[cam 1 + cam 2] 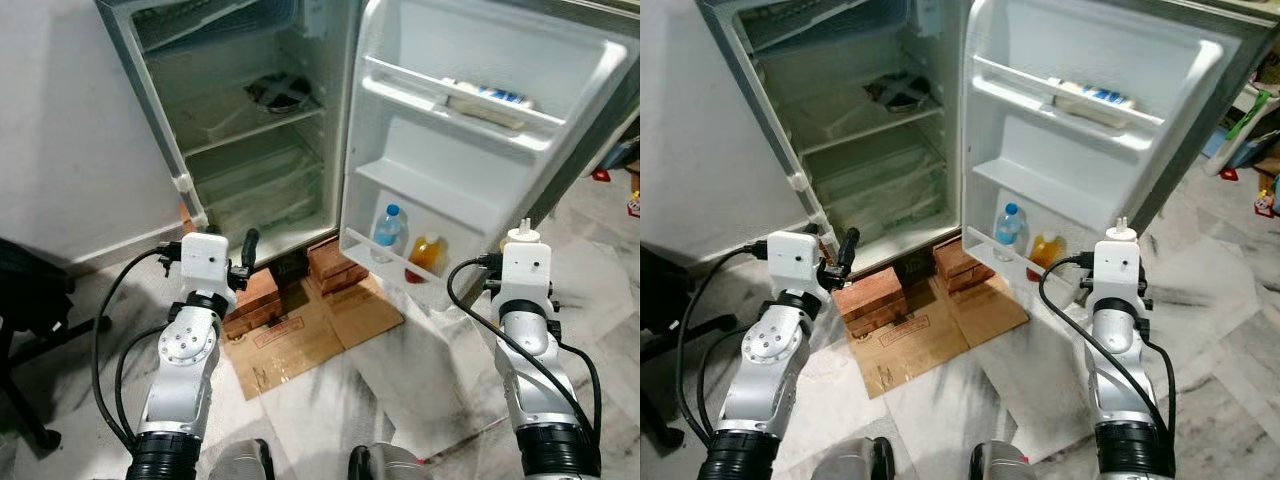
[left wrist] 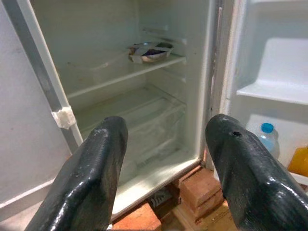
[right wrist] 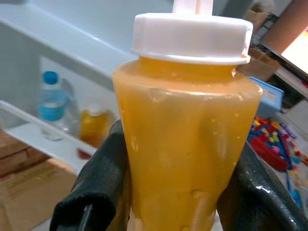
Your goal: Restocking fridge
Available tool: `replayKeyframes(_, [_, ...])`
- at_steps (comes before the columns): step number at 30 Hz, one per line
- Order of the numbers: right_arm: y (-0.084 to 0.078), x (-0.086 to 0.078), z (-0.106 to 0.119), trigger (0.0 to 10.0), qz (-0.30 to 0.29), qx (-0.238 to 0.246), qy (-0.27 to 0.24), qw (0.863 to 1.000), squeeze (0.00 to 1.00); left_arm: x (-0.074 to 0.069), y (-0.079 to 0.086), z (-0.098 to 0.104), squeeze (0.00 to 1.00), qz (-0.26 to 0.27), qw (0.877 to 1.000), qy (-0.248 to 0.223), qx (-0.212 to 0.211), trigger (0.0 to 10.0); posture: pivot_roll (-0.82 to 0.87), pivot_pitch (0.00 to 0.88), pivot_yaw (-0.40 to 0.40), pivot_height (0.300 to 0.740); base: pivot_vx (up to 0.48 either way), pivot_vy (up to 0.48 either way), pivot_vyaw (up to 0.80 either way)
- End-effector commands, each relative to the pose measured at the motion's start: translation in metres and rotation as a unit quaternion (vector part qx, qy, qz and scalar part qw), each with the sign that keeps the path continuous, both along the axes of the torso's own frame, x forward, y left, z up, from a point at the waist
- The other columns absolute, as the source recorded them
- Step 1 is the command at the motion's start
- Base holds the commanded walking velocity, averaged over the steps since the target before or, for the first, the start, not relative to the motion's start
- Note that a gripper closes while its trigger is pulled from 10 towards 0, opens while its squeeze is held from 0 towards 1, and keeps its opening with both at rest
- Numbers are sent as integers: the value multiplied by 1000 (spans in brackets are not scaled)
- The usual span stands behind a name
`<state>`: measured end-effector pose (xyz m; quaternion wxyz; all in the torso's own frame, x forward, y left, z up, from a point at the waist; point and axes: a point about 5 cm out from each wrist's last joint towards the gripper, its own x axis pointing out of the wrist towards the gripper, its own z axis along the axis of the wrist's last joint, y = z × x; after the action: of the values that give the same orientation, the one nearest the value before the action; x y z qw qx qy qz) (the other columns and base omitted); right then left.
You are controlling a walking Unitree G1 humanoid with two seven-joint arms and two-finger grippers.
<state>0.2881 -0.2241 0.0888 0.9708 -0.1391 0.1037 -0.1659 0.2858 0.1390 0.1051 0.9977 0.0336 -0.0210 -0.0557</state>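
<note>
Before the open fridge [image 1: 250, 150], the robot stands with its right gripper [image 3: 168, 192] clenched around an orange squeeze bottle [image 3: 185, 139] with a white cap, held upright near the door's bottom rack [image 1: 385, 262]. That rack already holds a water bottle [image 1: 388, 232] and an orange juice bottle [image 1: 426, 255]; an upper door shelf carries a flat packet [image 1: 487, 97], and a dish [image 1: 280, 92] sits on an inner shelf. The left gripper [image 2: 166, 159] hangs released, fingers [image 2: 94, 178] spread, facing the fridge interior. Restocking looks partly done: the held bottle is not yet placed, likely bound for the door rack.
</note>
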Motion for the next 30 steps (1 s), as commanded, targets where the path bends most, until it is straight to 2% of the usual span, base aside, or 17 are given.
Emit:
replayKeyframes(1, [0,4,5,10000,11,3,-13,1000,0,3,-5,3,0,0,1000,-2,3,10000,-27,87,-4,740,0,-480,0])
replayKeyframes(10, [15,9,5,10000,53,32,-22,998,0,6,-8,4,0,3,1000,-4,0,10000,-30,79,0,740,0,-473,0])
replayKeyframes(17, [25,14,5,10000,81,36,-29,996,0,8,-13,2,0,5,1000,-1,-4,10000,-29,61,2,740,0,-463,0])
replayKeyframes(21, [32,17,8,10000,111,42,-35,992,0,10,-9,1,0,26,1000,-1,17,10000,-28,59,1,740,0,-416,0])
replayKeyframes(23, [36,17,10,10000,128,44,-42,990,0,11,-5,0,0,47,999,-3,14,10000,-28,59,1,740,0,0,0])
replayKeyframes(26, [41,18,12,10000,147,36,-47,987,0,12,-1,-1,0,67,997,2,24,10000,-26,60,2,740,0,0,800])
replayKeyframes(30, [50,18,13,10000,168,55,-58,982,0,11,3,-3,0,83,996,6,21,10000,-26,60,3,740,0,0,800])
